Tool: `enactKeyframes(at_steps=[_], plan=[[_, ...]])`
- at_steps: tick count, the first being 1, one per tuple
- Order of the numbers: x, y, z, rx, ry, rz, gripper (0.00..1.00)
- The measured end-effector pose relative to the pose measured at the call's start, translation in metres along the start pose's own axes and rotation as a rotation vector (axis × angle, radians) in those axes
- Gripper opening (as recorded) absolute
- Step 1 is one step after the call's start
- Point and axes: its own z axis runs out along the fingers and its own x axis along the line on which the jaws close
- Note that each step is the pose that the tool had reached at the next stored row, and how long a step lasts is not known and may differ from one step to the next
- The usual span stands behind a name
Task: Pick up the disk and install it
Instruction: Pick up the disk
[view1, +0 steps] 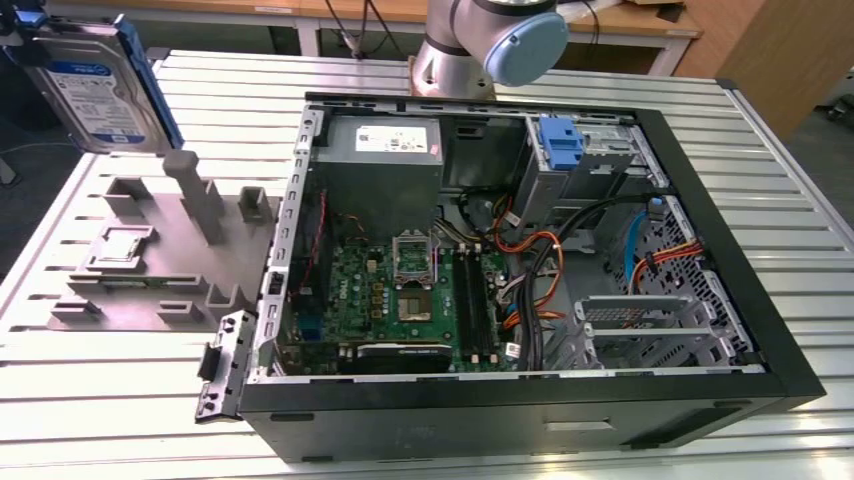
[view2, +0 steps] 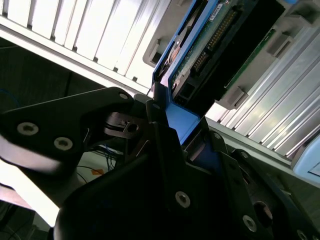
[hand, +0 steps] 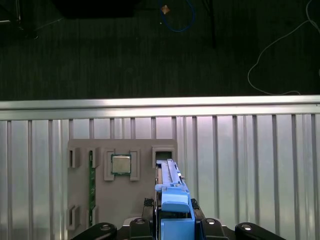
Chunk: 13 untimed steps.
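Gripper (view2: 181, 122) fingers are clamped on the blue frame of the disk (view1: 96, 88), holding it upright in the air. The disk hangs well off the open computer case (view1: 747, 300), to the exterior view's left of it, above the grey parts holder (view1: 147, 265) lying just beside the case. A processor chip (hand: 120, 164) sits in that holder.

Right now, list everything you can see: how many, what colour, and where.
table: one, silver, slatted, under everything.
case: one, black, open, on table.
motherboard: one, green, inside case.
power supply: one, grey, inside case.
bracket: one, blue, inside case.
fixture tray: one, grey, on table beside case.
processor chip: one, silver, in tray.
memory stick: one, green, in tray.
disk: one, silver-grey, blue-framed, held aloft.
arm: one, grey, behind case.
gripper: one, black, shut on disk.
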Motion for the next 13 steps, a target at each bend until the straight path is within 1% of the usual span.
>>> enactKeyframes(at_steps=[5,13], plan=[[-0.0001,0.0,-0.0034,0.0,0.0,0.0,0.37],[-0.0002,0.0,-0.0054,-0.0001,0.0001,0.0,0.37]])
